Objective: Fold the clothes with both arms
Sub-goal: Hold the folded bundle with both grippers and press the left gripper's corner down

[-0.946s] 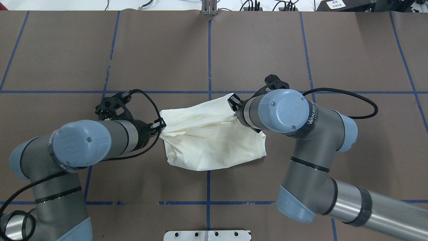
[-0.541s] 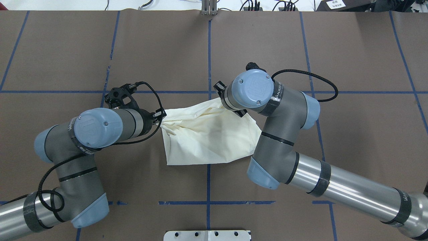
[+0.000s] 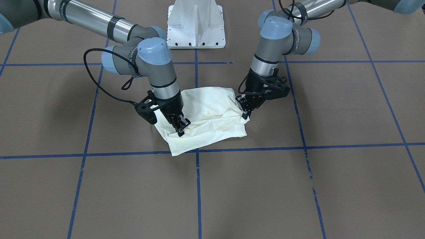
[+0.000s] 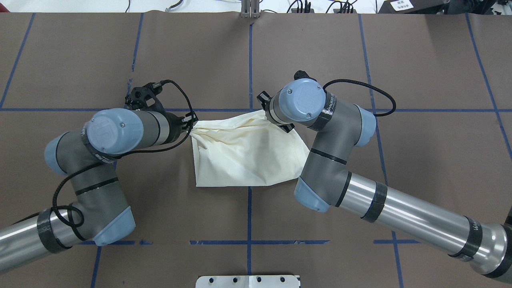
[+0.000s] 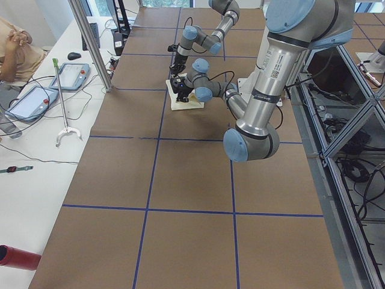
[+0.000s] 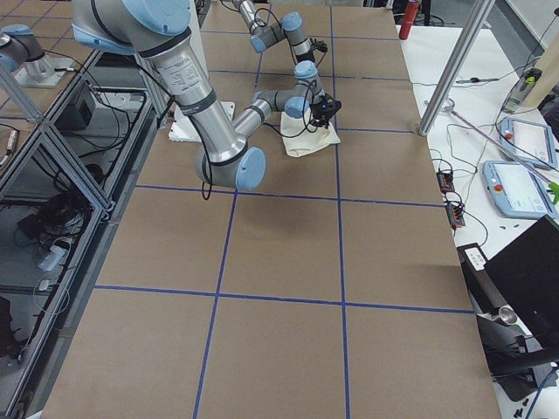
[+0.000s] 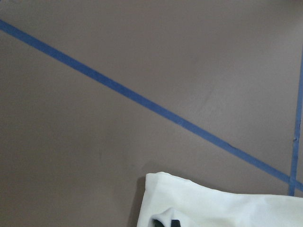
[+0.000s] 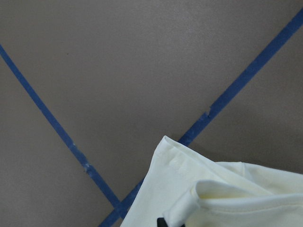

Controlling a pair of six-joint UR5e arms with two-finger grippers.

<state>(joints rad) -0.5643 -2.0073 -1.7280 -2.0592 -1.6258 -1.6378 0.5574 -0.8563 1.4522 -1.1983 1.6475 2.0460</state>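
Shows the left jaws clamped shut on a bunched far corner of the cloth (image 4: pixel 248 160), and the right jaws shut likewise on the opposite far corner, with cloth pleated at both pinches. Places the left arm (image 4: pixel 120 132) and right arm (image 4: pixel 320 120) on either side, wrists turned inward. Locates the cloth mid-table (image 4: pixel 360 60), plain cream side up, far edge drawn between the grips beside a blue tape line (image 4: pixel 80 110), near edge lying flat. Suggests a light, limp fabric, sagging and wrinkling wherever unsupported. Favours holds at corners or hem, all layers pinched together, with even tension across.
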